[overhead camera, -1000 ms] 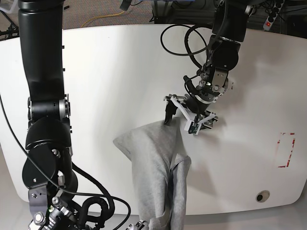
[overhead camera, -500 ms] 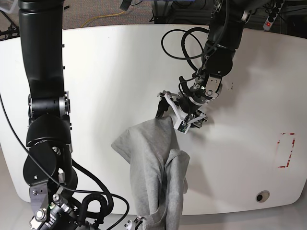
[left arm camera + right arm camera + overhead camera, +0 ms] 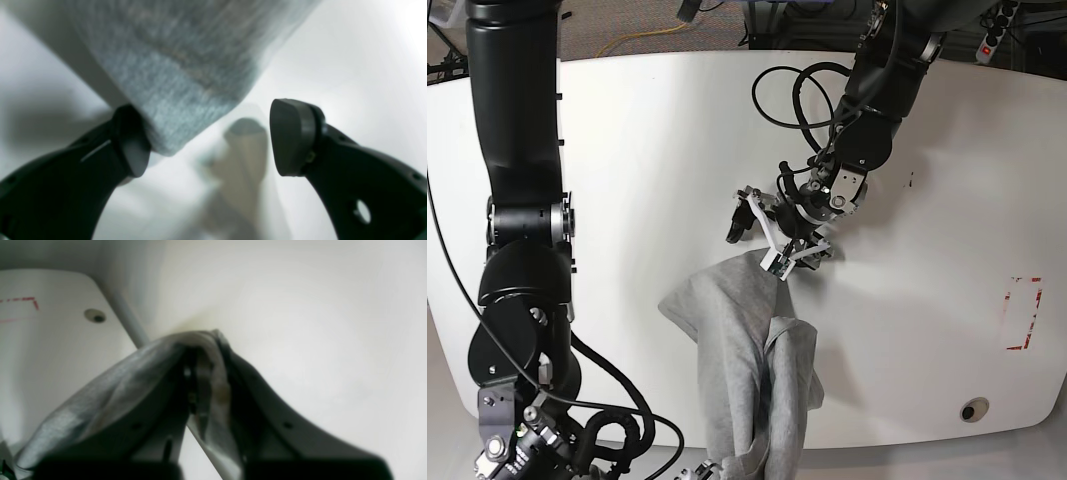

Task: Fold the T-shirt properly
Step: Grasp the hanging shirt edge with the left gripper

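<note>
T-shirt (image 3: 747, 370) hangs in a long bunched drape from the right gripper down towards the white table (image 3: 647, 150), its lower corner just under the left arm's tool; no lettering visible from here. Right gripper (image 3: 208, 373) sits high above the near edge, jaws pinched tight on a fold of grey cloth, which spills over and between its fingers. Left gripper (image 3: 757, 235) hovers at the shirt's lower end, jaws spread wide; in its wrist view one pad (image 3: 131, 140) touches the cloth edge, the other pad (image 3: 292, 136) stands clear, so nothing is gripped there yet. Judged step: securing a second hold so the garment can be spread flat, folding proper not begun. Next move likely calls for easing the open jaws around that hanging corner and closing on a single edge rather than a bunch, then drawing both holds apart to lay the shirt out. Risk: cloth slipping off the one pad.
</note>
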